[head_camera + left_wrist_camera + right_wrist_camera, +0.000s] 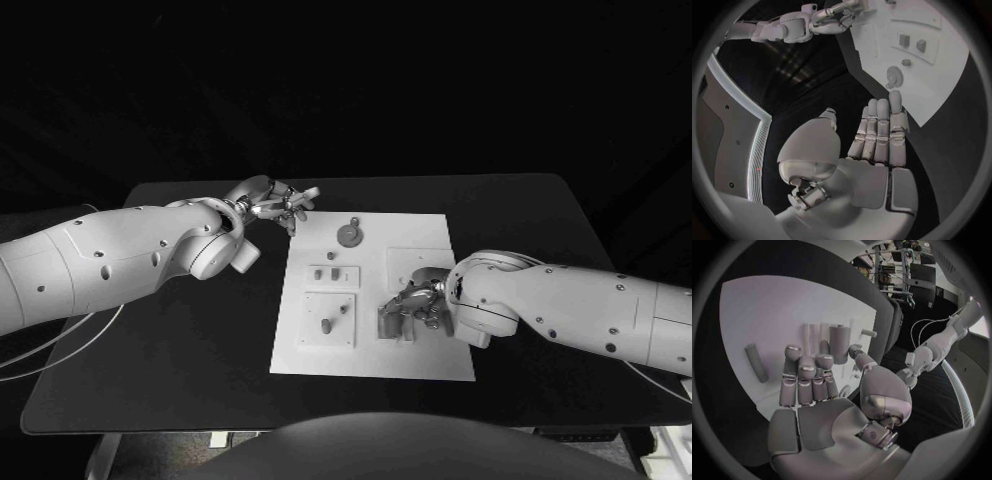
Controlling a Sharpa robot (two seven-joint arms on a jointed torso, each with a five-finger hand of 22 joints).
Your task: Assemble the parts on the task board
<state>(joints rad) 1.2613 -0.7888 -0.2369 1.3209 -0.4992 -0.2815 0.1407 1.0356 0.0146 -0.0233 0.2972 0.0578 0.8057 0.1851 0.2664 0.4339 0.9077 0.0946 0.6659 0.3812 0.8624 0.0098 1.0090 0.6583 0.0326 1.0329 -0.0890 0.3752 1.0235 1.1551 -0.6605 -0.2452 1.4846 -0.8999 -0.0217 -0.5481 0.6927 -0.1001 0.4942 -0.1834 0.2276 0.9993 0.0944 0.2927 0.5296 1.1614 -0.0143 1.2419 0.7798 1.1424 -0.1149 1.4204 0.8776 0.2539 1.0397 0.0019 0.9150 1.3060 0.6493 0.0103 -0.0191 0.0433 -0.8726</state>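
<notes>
Right hand (411, 305) open over task board (372, 355), left hand (274, 203) open, empty

No text, label, brand, number or sign can be read anywhere; the task board (433, 360) and its parts are seen unmarked.

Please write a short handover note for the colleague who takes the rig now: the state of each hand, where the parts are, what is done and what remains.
Left hand: open, holds nothing, over the black table beside the far left corner of the task board.
Right hand: over the board's right side, fingers apart above upright parts; I cannot tell if it touches them.
Parts: a round piece at the far end, two small pieces in the left middle, two pieces on the near-left plate.
Done: cannot tell.
Left: several parts lie loose, so assembly appears unfinished.
</notes>
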